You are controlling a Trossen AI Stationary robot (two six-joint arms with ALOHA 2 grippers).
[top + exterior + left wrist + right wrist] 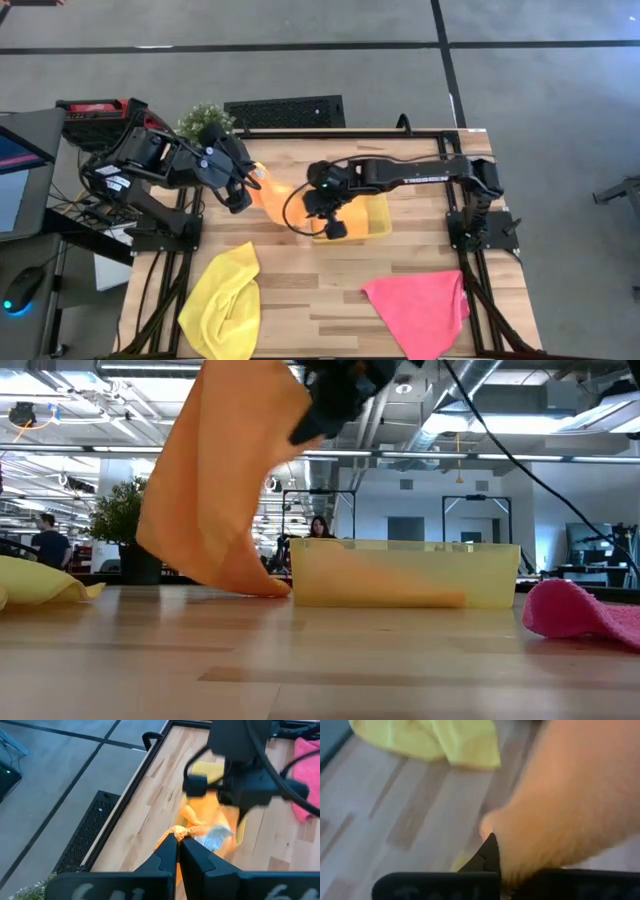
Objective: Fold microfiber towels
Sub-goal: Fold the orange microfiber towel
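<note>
A: How much of the folding is judged done?

B: Little, as far as can be seen. An orange towel (pixel 272 192) is held up between both arms, 1 end trailing to the surface (pixel 330 290) beside the translucent yellow tray (pixel 378 226). No finished fold is visible on it.

A: And the jaws?

B: The left gripper (pixel 178 841) is clenched on a bunched edge of the orange towel. The right gripper (pixel 332 226), over the tray's near end, is pressed shut into the same cloth; in the right wrist view the orange fabric is seen wrapped against its jaws.

A: What remains?

B: The yellow towel (pixel 222 298) is left crumpled at the surface's front left, and the pink towel (pixel 420 308) lies loosely spread at the front right. Something orange is seen in the tray, but whether it is a folded towel cannot be told.
</note>
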